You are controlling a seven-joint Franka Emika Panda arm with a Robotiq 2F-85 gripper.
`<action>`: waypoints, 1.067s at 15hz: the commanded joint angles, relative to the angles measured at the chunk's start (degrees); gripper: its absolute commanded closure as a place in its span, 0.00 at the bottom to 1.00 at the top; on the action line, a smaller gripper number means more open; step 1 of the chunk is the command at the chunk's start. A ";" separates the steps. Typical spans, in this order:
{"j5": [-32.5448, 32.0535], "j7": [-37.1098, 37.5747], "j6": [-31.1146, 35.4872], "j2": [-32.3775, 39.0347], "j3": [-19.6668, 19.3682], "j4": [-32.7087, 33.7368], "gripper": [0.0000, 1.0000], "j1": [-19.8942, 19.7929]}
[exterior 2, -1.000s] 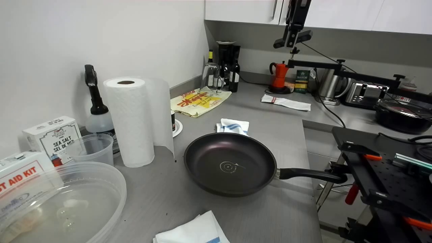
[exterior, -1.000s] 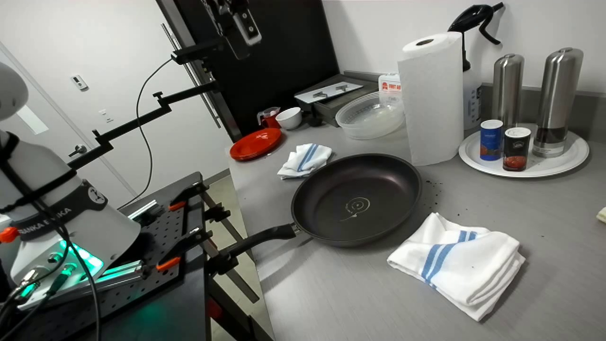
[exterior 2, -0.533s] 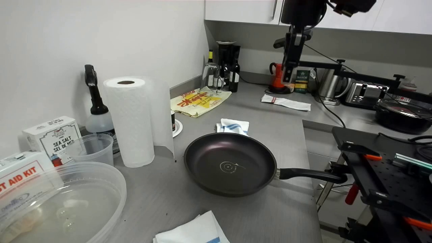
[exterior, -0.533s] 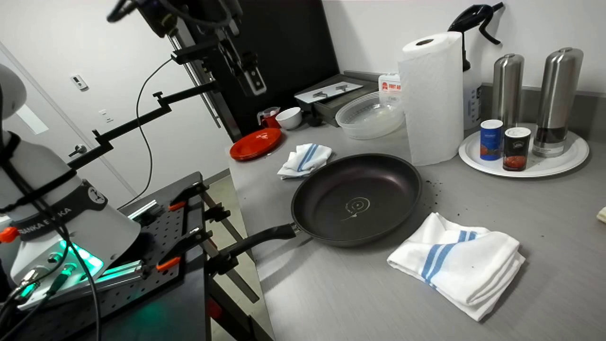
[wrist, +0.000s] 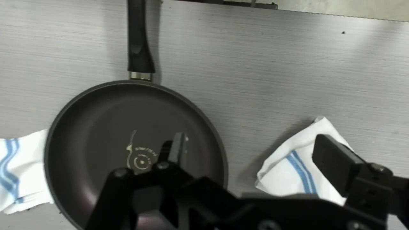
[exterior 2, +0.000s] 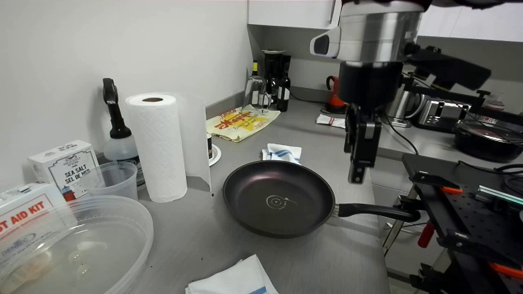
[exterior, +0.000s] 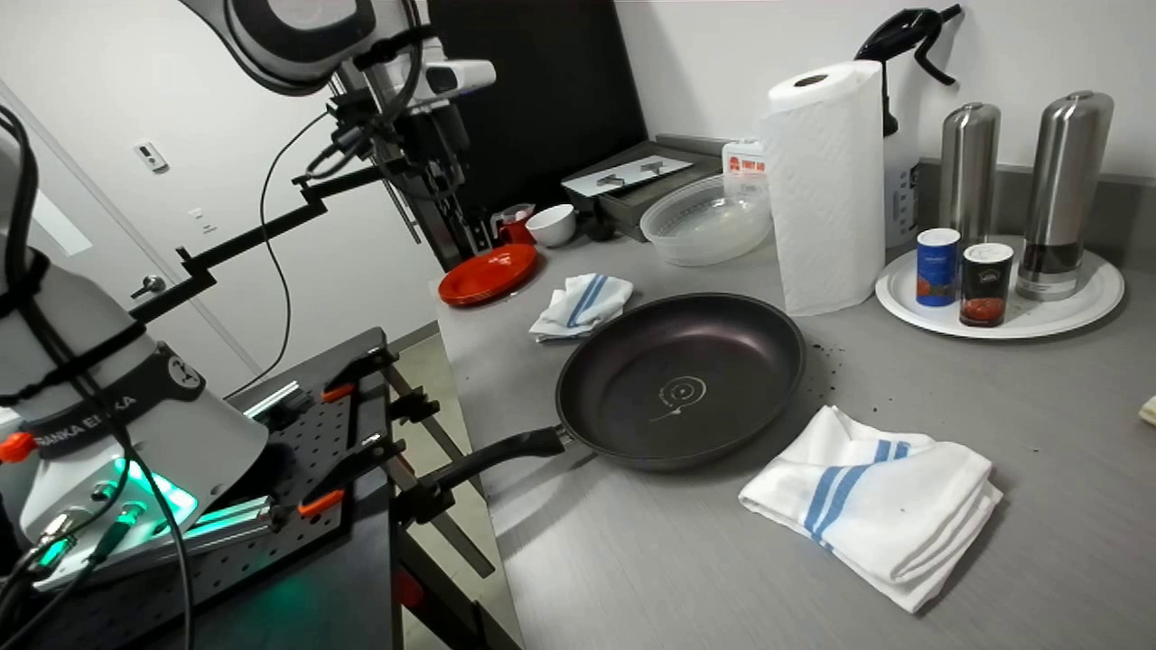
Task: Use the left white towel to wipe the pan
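A black frying pan [exterior: 682, 379] lies on the counter and also shows in the wrist view [wrist: 105, 127]. Two folded white towels with blue stripes flank it. One towel [exterior: 582, 307] lies by the red plates, partly cut off in an exterior view [exterior 2: 239, 279]. It shows at the right of the wrist view [wrist: 287, 172], partly hidden by the gripper. The second towel [exterior: 876, 506] lies on the pan's opposite side [wrist: 25, 172]. My gripper [wrist: 257, 155] is open and empty above the counter, its fingers apart over the pan and the right-hand towel in the wrist view.
A paper towel roll [exterior: 822, 199], a clear plastic container [exterior: 709, 226] and red plates [exterior: 488, 273] stand around the pan. A white plate [exterior: 1097, 293] holds shakers and mills. The pan handle [exterior 2: 376, 210] sticks out past the counter edge.
The arm has come into view and the gripper has moved down toward the counter in both exterior views. The pan and towels have not moved.
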 commanded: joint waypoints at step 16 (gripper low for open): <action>9.84 3.98 12.27 43.74 0.61 34.37 0.00 9.68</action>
